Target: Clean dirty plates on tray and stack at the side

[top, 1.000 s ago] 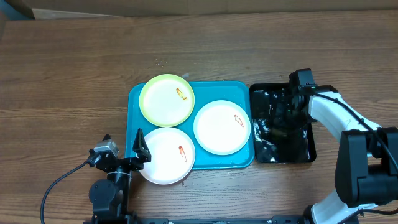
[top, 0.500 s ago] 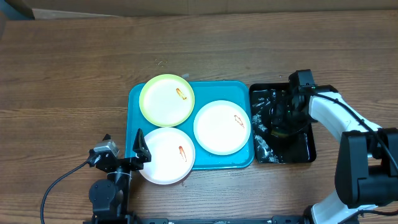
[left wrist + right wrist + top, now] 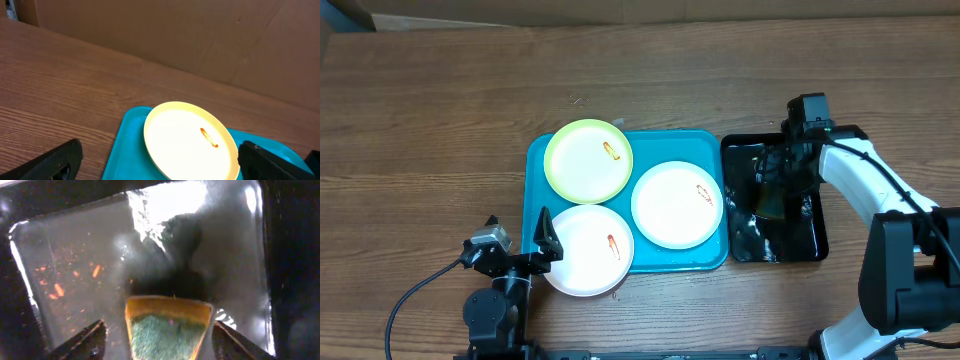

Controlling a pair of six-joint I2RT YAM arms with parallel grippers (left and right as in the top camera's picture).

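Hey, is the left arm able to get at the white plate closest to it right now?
Probably yes. The left gripper is open and sits right at the rim of that white plate, which overhangs the tray's front edge, and nothing lies between them.

Bright even overhead light, glare on black tray (image 3: pixel 745 238), blurry right-wrist close-up

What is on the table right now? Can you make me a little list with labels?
turquoise tray: holds three plates
yellow-green plate: back left, red-orange smear
right white plate: smeared
near white plate: smeared, sticks out over the rim
black tray: shiny, right of the turquoise tray
sponge: yellow with a green scrub side, in the black tray
right fingers: spread on either side of the sponge
left fingers: open, empty, by the near white plate
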